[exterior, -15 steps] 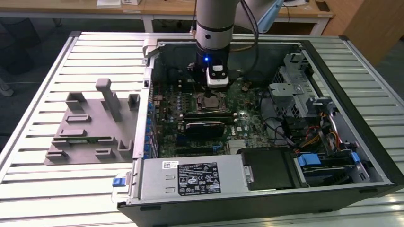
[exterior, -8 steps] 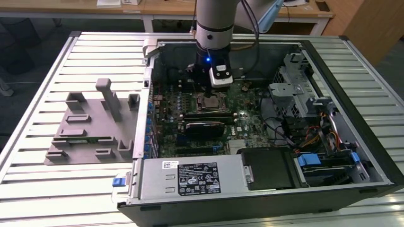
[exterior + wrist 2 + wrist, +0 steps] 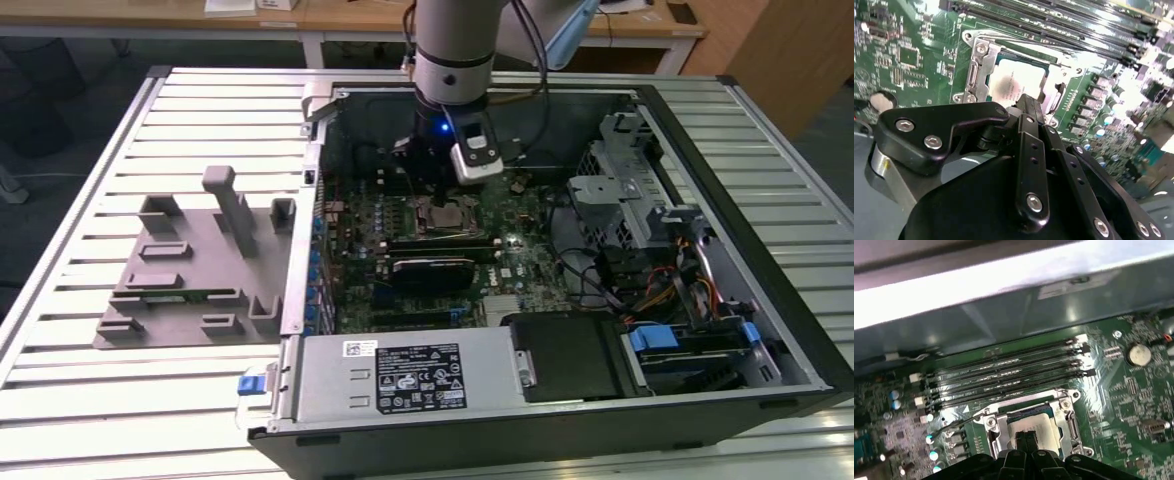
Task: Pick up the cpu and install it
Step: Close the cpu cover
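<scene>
Pincer (image 3: 1026, 101) down inside the open PC case (image 3: 747, 330), fingertips (image 3: 1021, 440) squeezed together, nothing pinched between them going by both wrist views. Tips parked right over the cpu (image 3: 1013, 82); touching or just above, can't tell. Cpu lying flat in the socket frame (image 3: 974, 70) on the green motherboard (image 3: 914, 55), silver top up, metal all around it. Same story in the first wrist view: cpu (image 3: 1048, 432) inside the socket frame (image 3: 994, 432), dark tips covering the middle of it. Four long memory slots (image 3: 1004, 371) just beside the socket, parallel to one side of it. Round coin battery (image 3: 1139, 354) further off on the board. From the exterior view, arm (image 3: 454, 40) coming straight down into the case, pincer (image 3: 434, 190) over the socket near the middle of the board. Grey power supply (image 3: 400, 375) along the near edge of the case. On the exterior view's left, grey plastic fixture (image 3: 187, 270) sitting on the slatted table (image 3: 80, 380), well apart from the pincer.
</scene>
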Controlling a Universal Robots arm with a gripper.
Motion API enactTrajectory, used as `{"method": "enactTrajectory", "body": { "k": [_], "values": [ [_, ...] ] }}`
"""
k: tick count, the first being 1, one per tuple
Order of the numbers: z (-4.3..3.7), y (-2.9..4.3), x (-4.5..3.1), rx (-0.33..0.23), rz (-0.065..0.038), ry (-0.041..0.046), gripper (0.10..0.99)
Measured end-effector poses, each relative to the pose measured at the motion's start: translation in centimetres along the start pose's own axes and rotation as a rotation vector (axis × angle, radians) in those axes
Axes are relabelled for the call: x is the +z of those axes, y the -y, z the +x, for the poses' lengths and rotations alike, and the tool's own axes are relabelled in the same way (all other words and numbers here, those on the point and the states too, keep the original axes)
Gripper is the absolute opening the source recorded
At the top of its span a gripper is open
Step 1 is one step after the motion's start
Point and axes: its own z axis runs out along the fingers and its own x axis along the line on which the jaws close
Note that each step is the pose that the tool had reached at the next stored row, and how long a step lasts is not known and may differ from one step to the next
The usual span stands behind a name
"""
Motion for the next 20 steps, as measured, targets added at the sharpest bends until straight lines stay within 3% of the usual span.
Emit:
{"method": "enactTrajectory", "body": {
  "k": [2, 4, 7, 9, 13, 20],
  "values": [
    [0.0, 0.0, 0.02, -0.033, 0.002, -0.0006, 0.106],
    [0.07, 0.01, 0.02, -0.047, 0.01, 0.0008, 0.106],
    [0.37, 0.08, 0.05, -0.051, 0.021, 0.0089, 0.106],
    [0.56, 0.13, 0.1, -0.053, 0.022, 0.0192, 0.106],
    [0.86, 0.19, 0.26, -0.058, 0.016, 0.049, 0.106],
    [1.35, 0.42, 0.66, -0.06, 0.016, 0.0495, 0.106]
  ]
}}
